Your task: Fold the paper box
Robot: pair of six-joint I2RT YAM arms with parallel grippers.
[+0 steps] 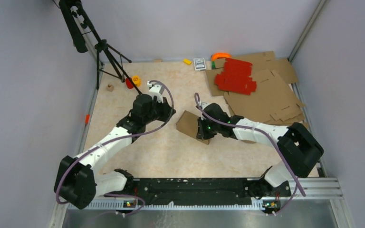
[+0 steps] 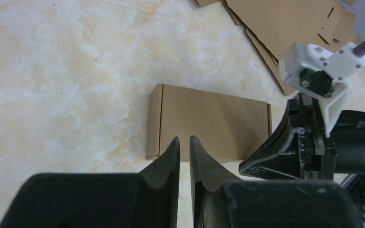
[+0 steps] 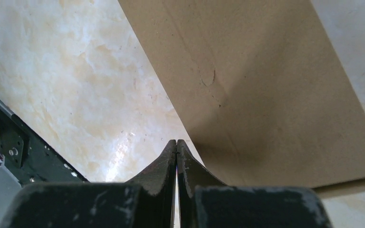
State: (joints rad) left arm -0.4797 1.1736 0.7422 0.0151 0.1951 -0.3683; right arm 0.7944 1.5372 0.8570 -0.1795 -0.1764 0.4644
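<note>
The paper box (image 1: 188, 124) is a plain brown folded piece lying flat on the marbled table between my two grippers. In the left wrist view the paper box (image 2: 209, 121) lies just beyond my left gripper (image 2: 184, 140), which is all but shut with a thin slit and nothing in it. My left gripper (image 1: 169, 113) hovers at the box's left side. My right gripper (image 1: 202, 131) is at the box's near right edge. In the right wrist view its tips (image 3: 176, 142) touch each other, empty, at the edge of the box (image 3: 266, 95).
Red cardboard sheets (image 1: 235, 76) lie on larger flat brown sheets (image 1: 266, 97) at the back right. A black tripod (image 1: 105, 50) stands at the back left. Small items sit along the back: a yellow and red toy (image 1: 134, 81), a card pack (image 1: 199, 64), an orange piece (image 1: 221, 56).
</note>
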